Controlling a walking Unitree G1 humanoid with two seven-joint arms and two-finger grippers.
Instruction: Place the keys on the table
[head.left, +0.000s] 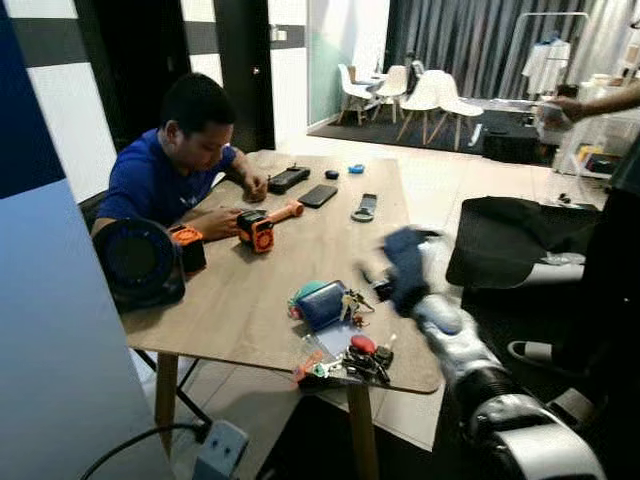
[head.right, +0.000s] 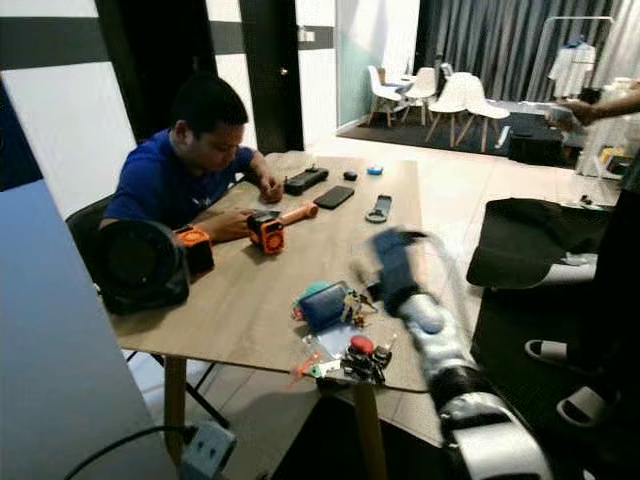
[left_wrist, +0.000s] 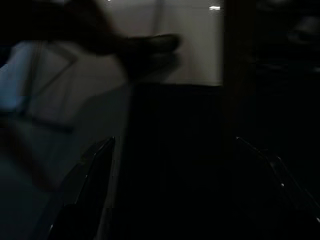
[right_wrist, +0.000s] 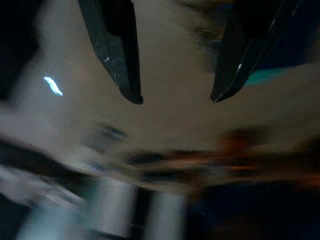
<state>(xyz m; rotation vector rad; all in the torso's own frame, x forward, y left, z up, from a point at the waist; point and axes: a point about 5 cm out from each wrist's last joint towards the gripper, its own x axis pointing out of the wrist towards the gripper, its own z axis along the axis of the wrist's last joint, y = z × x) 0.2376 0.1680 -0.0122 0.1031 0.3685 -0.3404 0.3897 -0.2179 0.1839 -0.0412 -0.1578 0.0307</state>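
Wooden desk (head.left: 300, 255) in a tiled room, white chairs (head.left: 425, 97) and dark curtains far behind, near edge and right corner facing the camera. Seated at the far left side, a person in a blue shirt (head.left: 165, 175), hands behind an orange and black tool (head.left: 262, 228); round black speaker (head.left: 140, 262) at the left edge. Keys (head.left: 352, 358) lying in a cluster with a red tag right at the near edge, just beside a blue pouch (head.left: 322, 303); phones (head.left: 318, 195) and small items farther up, bare wood in between. Right of the desk, open floor with a black cloth (head.left: 520, 235) spread out. Right gripper (head.left: 400, 268), blurred, raised over the right edge of the desk, near the pouch, silver forearm reaching forward from the lower right. Same layout from the right eye, another person's arm (head.right: 605, 105) at the upper right. Left wrist view very dark: left gripper (left_wrist: 172, 165) with jaws spread apart, nothing between, above dim floor. Right wrist view blurred: jaws released, wide gap, tan wood beyond, orange smear (right_wrist: 240, 145) and dark shapes further along.
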